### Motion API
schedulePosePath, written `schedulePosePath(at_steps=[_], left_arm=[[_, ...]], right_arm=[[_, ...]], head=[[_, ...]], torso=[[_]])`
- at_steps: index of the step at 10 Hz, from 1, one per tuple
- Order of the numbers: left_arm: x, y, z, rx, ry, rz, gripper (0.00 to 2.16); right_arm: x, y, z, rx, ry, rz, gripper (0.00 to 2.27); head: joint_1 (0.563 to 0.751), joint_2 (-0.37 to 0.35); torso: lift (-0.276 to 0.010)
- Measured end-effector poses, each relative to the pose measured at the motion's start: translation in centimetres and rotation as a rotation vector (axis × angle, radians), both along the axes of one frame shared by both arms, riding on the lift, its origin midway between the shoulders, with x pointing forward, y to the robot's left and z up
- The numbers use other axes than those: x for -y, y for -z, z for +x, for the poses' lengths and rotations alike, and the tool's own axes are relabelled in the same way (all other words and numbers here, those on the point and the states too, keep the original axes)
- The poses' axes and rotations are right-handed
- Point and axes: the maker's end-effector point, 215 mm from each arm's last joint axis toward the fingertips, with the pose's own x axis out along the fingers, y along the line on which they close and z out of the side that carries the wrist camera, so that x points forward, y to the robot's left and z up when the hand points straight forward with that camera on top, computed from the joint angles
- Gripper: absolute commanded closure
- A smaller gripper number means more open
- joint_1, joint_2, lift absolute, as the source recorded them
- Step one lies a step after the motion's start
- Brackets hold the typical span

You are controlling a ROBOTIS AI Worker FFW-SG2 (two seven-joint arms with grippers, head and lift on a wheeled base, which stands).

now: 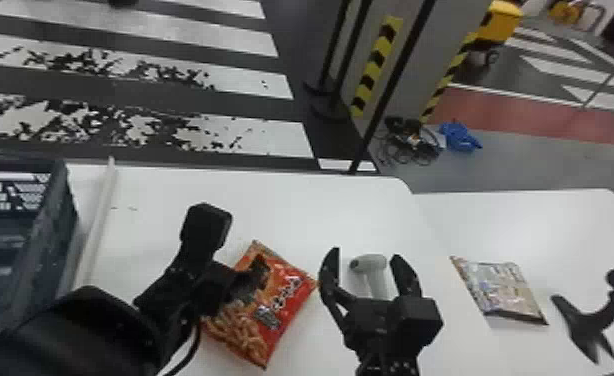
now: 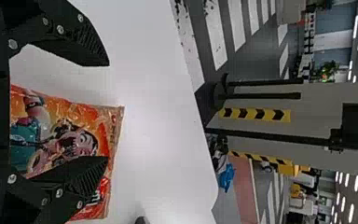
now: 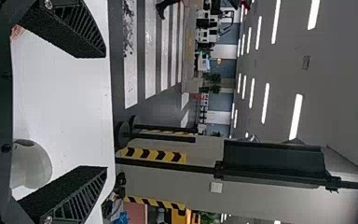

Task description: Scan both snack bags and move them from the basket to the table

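Observation:
In the head view my left gripper (image 1: 241, 285) is over the red-orange snack bag (image 1: 283, 295), which lies on the white table (image 1: 156, 195). From the left wrist, the gripper (image 2: 107, 112) stands open, its fingers apart above the orange bag (image 2: 74, 121). My right gripper (image 1: 366, 260) is open in the head view, with the pale scanner (image 1: 375, 275) between and below its fingers. The right wrist view has that gripper (image 3: 106, 112) spread wide and the scanner (image 3: 32, 163) near one finger. A second, silvery-beige snack bag (image 1: 506, 292) lies flat farther right.
The dark basket (image 1: 66, 220) stands at the far left, beside a white raised strip (image 1: 96, 225) on the table. A black bird-shaped stand (image 1: 591, 320) is at the right. Black posts and a pillar with striped tape rise beyond the table.

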Motion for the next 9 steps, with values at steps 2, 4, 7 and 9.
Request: schedulePosePath(at_steps=[2, 4, 7, 9], left_arm=[[-3.5, -2.0, 1.2, 0.066, -0.091, -0.016, 0.05], [-8.5, -4.7, 2.5, 0.148, -0.203, -0.023, 0.05], [-16.6, -8.4, 2.7, 0.248, -0.359, -0.041, 0.05], [-20.4, -8.9, 1.4, 0.262, -0.432, -0.052, 0.05]], right_arm=[[-0.3, 0.0, 0.0, -0.001, -0.006, 0.002, 0.06], [-0.5, -0.1, 0.3, 0.002, -0.012, 0.002, 0.06], [-0.6, 0.3, 0.4, -0.005, -0.022, 0.011, 0.07], [-1.5, -0.3, 0.5, 0.018, -0.065, 0.02, 0.07]], head=[[0.695, -0.35], [0.695, -0.298], [0.695, -0.212], [0.695, -0.152]], torso=[[-0.098], [-0.098], [-0.098], [-0.098]])
